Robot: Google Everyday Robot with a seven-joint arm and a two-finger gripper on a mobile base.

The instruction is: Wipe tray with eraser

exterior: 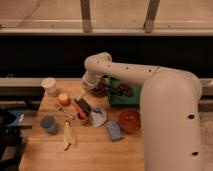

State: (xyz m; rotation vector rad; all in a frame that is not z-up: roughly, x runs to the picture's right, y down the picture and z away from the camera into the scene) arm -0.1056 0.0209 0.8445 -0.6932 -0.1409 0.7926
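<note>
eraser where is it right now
In the camera view the eraser lies on the table between the apple and the tray, beside the red-handled tool; the pincer hangs just behind it.

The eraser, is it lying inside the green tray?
No, the eraser lies on the wooden table beside the red-handled tool, left of the tray, and the gripper hangs at the tray's left edge.

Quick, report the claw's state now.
Claw: cannot be told; it sits at the rim of the green rectangular plastic tray.
</note>
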